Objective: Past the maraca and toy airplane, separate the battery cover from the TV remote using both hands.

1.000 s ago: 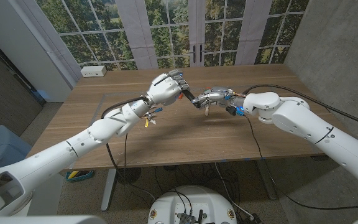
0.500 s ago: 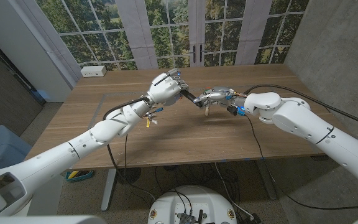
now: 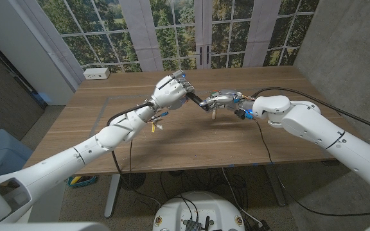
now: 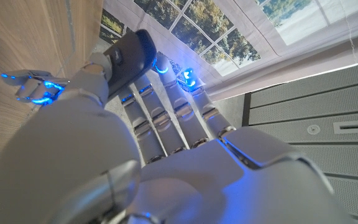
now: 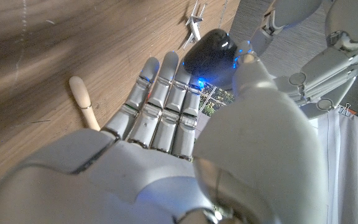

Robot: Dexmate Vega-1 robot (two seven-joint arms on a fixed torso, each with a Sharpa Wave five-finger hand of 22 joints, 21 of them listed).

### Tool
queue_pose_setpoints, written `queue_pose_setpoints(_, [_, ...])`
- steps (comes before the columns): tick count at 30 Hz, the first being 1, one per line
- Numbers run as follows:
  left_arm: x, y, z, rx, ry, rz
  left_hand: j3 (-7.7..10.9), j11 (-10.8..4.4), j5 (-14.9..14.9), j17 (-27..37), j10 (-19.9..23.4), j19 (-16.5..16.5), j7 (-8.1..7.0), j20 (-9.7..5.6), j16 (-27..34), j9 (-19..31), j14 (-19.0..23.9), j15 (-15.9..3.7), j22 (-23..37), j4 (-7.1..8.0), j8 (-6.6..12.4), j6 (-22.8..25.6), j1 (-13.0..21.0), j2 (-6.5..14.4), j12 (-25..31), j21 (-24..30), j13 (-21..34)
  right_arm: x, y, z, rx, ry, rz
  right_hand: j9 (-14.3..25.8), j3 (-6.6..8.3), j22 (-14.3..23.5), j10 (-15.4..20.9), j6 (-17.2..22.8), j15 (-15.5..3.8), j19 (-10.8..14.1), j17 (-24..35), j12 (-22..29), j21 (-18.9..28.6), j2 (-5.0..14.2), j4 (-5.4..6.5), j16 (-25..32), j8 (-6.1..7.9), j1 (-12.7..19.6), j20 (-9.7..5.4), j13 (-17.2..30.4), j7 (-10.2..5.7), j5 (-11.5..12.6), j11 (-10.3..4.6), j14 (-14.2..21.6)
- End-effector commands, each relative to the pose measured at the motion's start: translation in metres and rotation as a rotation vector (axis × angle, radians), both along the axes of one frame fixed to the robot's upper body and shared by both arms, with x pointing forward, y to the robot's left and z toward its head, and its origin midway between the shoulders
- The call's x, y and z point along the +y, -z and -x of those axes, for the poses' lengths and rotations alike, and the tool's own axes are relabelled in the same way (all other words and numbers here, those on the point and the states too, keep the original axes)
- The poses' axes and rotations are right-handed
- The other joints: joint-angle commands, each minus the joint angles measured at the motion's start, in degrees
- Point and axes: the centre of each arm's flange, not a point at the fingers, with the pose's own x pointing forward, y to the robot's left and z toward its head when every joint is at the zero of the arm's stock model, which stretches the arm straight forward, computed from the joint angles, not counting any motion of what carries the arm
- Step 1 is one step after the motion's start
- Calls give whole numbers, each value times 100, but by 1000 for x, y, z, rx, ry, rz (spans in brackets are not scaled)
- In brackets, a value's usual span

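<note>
Both my hands, left [image 3: 170, 90] and right [image 3: 222, 100], grip the smooth black TV remote [image 3: 200, 101] with curled fingers above the grained wooden tabletop [image 3: 191, 138]; a pale wooden maraca [image 5: 82, 103] handle lies below.

Tall paned windows [image 3: 172, 32] are printed on the curtain behind the brown wooden counter [image 3: 191, 138]; soft arm shadows fall on it; head view sharp, edges bowed; wrist views blurred close-up, blue glow on the fingers [image 4: 188, 76].
</note>
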Motion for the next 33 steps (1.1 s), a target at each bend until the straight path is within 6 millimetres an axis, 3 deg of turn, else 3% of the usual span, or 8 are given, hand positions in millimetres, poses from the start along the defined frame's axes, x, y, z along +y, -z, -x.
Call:
queue_pose_setpoints(1, [1,1,5,-80,21,39,68,13,-35,-265,-231,-91,28,-278,-375,334,-176,-751,-100,-12,177,-222,-912,374,294,51,1761,2,0,-1,-2,0,-2,24,35,-3,378,53,-706,-32,42,-18,44,1249,29,-23,11,1249,-114,24,-5,40,-329,65])
queue_pose_setpoints(4, [0,-1,8,-80,-44,53,79,17,-46,-444,-436,-149,-8,-224,-586,304,-326,-744,-155,-9,98,-407,-995,198,106,54,1652,2,-1,-1,-2,3,-3,25,38,-5,389,105,-701,-42,54,-28,64,1252,31,-39,29,1248,-115,18,-20,40,-327,72])
queue_pose_setpoints(7, [-1,-2,8,-77,-101,61,183,26,-39,-854,-1052,-308,-51,-131,-797,349,-717,-743,-250,23,-19,-980,-1127,51,-382,65,1484,2,-1,-1,-4,5,-3,25,39,-6,390,77,-701,-48,68,-31,80,1248,28,-50,14,1252,-115,26,-11,39,-322,72])
queue_pose_setpoints(12, [0,-2,9,-76,-134,65,299,7,-23,-1352,-1526,-442,-53,-56,-793,242,-1193,-728,-344,13,-180,-1406,-1204,-19,-1027,80,1160,3,-1,-2,-5,5,-6,26,40,-8,396,66,-705,-56,88,-44,106,1245,27,-68,5,1254,-114,22,0,39,-323,77])
queue_pose_setpoints(16, [0,-3,10,-82,-160,77,405,-3,14,-1483,-1588,-479,-30,-29,-768,208,-1267,-742,-370,-8,-226,-1484,-1112,102,-1176,89,1076,3,-2,-3,-3,7,-7,26,41,-11,384,76,-701,-63,101,-51,129,1242,30,-87,5,1248,-115,39,-5,38,-327,83])
queue_pose_setpoints(22, [2,-7,10,-100,-196,87,696,-7,143,-1700,-1705,-537,12,23,-694,142,-1348,-757,-414,-128,-323,-1612,-469,390,-1378,145,1029,4,-2,-4,-4,8,-7,28,46,-14,397,86,-705,-84,127,-64,165,1241,30,-113,2,1247,-114,43,-4,36,-325,99])
queue_pose_setpoints(30, [5,-13,13,-133,-211,101,580,7,138,-1793,-1803,-537,78,5,-656,97,-1365,-723,-433,-28,-431,-1754,-517,256,-1502,205,974,5,-2,-7,-3,10,-8,29,50,-18,409,83,-705,-95,154,-71,202,1239,27,-141,-7,1252,-120,58,-2,36,-324,103])
queue_pose_setpoints(33, [6,-14,12,-146,-205,97,639,-15,170,-1836,-1621,-522,91,-5,-588,59,-1338,-756,-453,-65,-367,-1453,-332,422,-1474,258,980,5,-3,-7,-4,8,-7,29,54,-19,403,82,-709,-102,164,-78,213,1239,25,-149,-9,1258,-118,63,-8,36,-325,105])
